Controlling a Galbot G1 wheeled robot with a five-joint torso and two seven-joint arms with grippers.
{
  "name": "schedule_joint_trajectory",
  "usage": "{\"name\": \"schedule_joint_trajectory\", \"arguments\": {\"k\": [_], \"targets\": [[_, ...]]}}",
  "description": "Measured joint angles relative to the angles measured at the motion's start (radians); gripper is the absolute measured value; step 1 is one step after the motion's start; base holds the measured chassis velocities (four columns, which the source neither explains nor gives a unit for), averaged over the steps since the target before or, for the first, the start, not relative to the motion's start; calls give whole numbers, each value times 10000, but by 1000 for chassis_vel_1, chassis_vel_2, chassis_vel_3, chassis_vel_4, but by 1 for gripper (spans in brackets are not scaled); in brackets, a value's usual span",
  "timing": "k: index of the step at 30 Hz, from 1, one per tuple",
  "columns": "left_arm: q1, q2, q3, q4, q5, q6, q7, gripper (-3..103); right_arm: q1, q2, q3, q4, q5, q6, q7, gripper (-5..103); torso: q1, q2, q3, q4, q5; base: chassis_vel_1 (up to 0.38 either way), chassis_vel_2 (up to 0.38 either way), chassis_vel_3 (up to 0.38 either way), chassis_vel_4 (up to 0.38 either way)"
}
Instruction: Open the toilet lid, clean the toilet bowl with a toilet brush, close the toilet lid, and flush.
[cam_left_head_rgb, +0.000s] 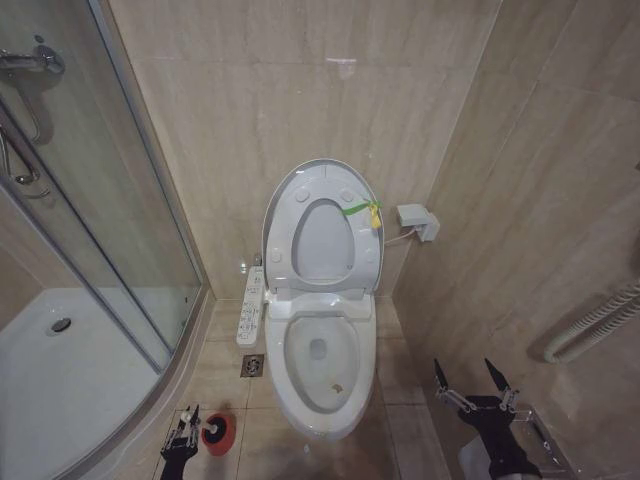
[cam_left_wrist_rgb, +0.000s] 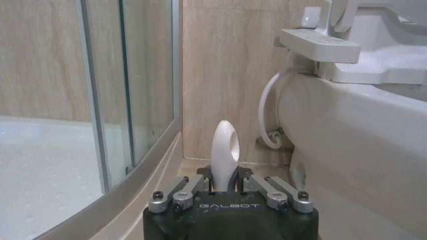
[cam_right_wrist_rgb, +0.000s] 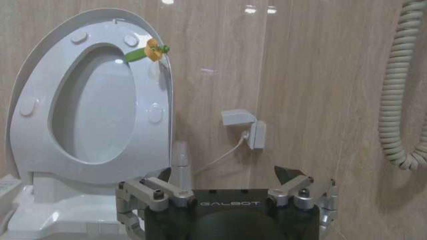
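Observation:
The toilet lid (cam_left_head_rgb: 322, 172) stands raised against the back wall, with the ring seat up against it and a green-and-yellow tag (cam_left_head_rgb: 365, 210) on its edge. Below it the white toilet bowl (cam_left_head_rgb: 285, 372) is uncovered, with a small brown spot inside. My left gripper (cam_left_head_rgb: 184, 425) is low at the bowl's left, beside the red holder (cam_left_head_rgb: 219, 434). In the left wrist view my left gripper (cam_left_wrist_rgb: 225, 181) is shut on the white looped handle of the toilet brush (cam_left_wrist_rgb: 225, 142). My right gripper (cam_left_head_rgb: 465, 372) hangs open to the right of the bowl, holding nothing. The right wrist view shows that gripper (cam_right_wrist_rgb: 233, 167) facing the wall right of the raised lid (cam_right_wrist_rgb: 40, 65).
A curved glass shower enclosure (cam_left_head_rgb: 110, 230) closes off the left side. The side control panel (cam_left_head_rgb: 250, 305) juts out left of the bowl, above a floor drain (cam_left_head_rgb: 252, 365). A wall box (cam_left_head_rgb: 415, 220) and a coiled hose (cam_left_head_rgb: 600, 325) are on the right wall.

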Motion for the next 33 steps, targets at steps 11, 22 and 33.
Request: {"name": "schedule_joint_trajectory", "arguments": {"k": [11,22,33], "targets": [[499,-80,-41,-1006,94,133,132,23,0,0,0,0,0,0,0,100,0,0,0,0,1,0,0,0,0],[1200,-151,-73,-2342,375,482,-363,23,0,0,0,0,0,0,0,100,0,-1,0,0,0,0,0,0,0],[2430,-246,-206,-4454,302,741,-741,23,0,0,0,0,0,0,0,100,0,-1,0,0,1,0,0,0,0]]}}
